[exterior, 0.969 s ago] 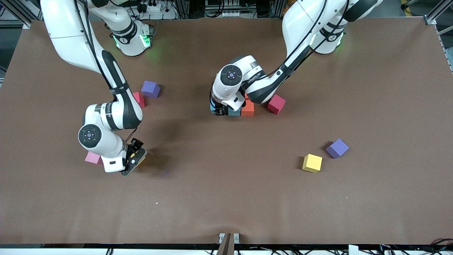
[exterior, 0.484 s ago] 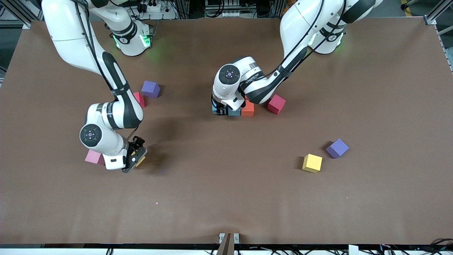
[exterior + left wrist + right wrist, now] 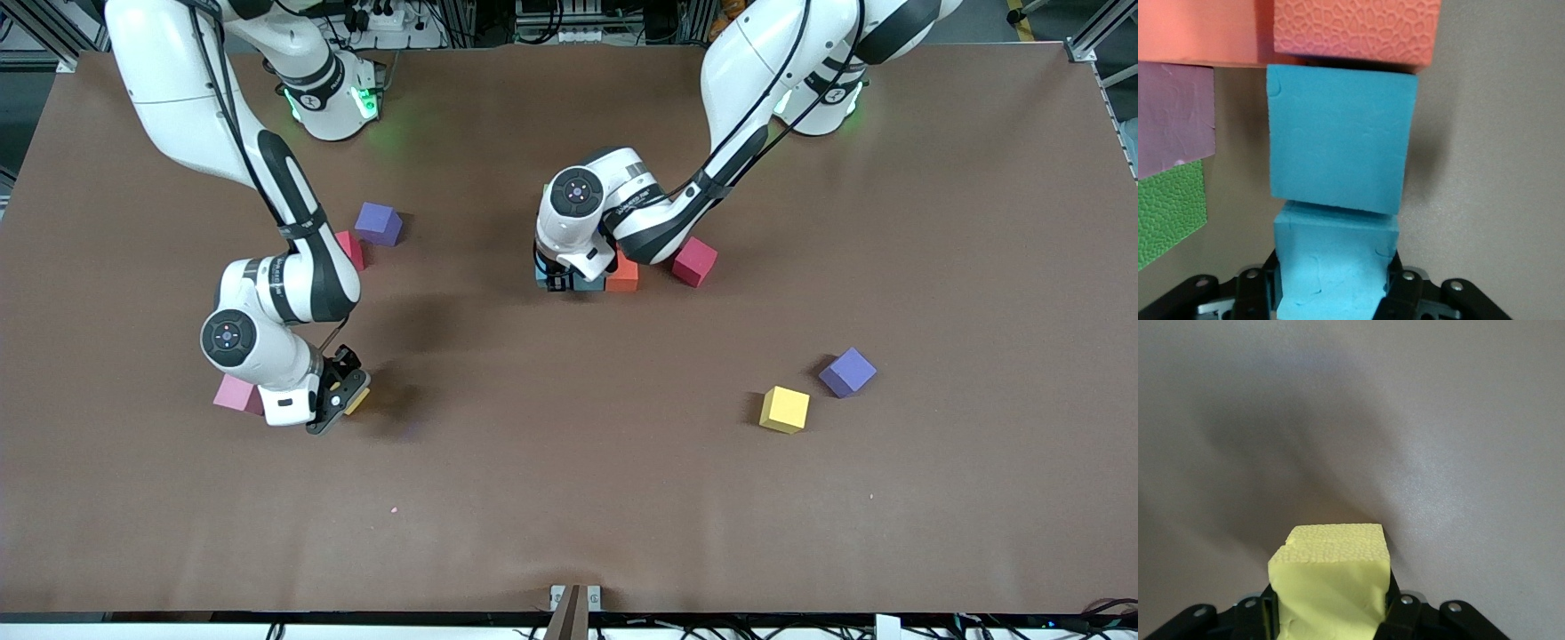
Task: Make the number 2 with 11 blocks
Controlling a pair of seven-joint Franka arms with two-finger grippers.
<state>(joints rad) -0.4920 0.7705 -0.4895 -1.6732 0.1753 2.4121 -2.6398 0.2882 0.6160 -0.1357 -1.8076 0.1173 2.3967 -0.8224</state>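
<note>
1. Right end effector is now closing on a yellow matte foam cube, well in from the tabletop edge at the right arm's end; previously open.
2. Left end effector is gripping a light-blue foam cube, seating it against the partial number 2 mid-tabletop.

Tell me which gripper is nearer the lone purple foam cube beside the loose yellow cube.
Left. The left gripper is at the cluster mid-table, shut on a blue cube; the right gripper grips a yellow cube at the right arm's end, farther from that purple foam cube.
</note>
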